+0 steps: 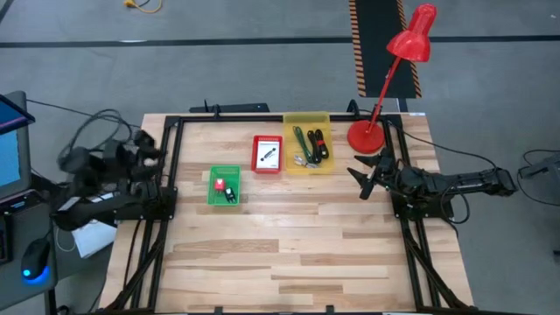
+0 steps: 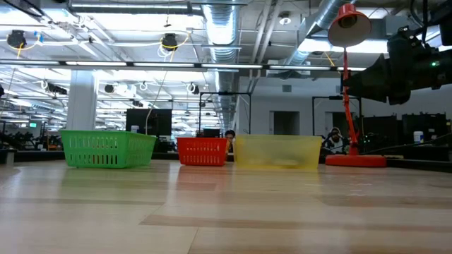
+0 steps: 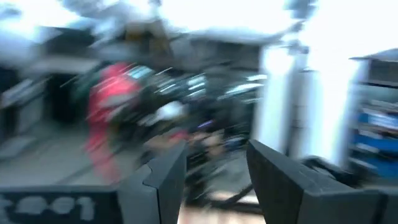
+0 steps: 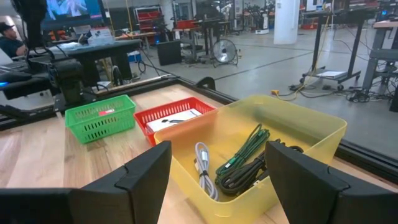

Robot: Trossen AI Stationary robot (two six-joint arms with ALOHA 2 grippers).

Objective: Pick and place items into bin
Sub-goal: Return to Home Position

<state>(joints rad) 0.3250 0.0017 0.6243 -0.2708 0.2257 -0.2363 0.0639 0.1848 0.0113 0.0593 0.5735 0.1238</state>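
Three bins stand in a row on the wooden table. The yellow bin (image 1: 307, 141) (image 4: 261, 155) holds green and black cable bundles (image 4: 245, 162). A white printed card (image 1: 268, 156) lies in the red bin (image 1: 267, 154) (image 4: 174, 115). In the green bin (image 1: 224, 185) (image 4: 101, 115) are a red piece and a small black-and-white piece. My right gripper (image 1: 366, 178) (image 4: 217, 168) hovers open beside the yellow bin, on its right. At the table's left edge, my left gripper (image 1: 153, 150) (image 3: 214, 168) is raised, open and empty.
A red desk lamp (image 1: 385, 87) stands with its base (image 1: 367, 136) just behind my right gripper. A black frame (image 1: 175, 131) borders the table. The near half of the table (image 1: 280, 262) is bare wood. A person (image 4: 9, 37) sits beyond the far left side.
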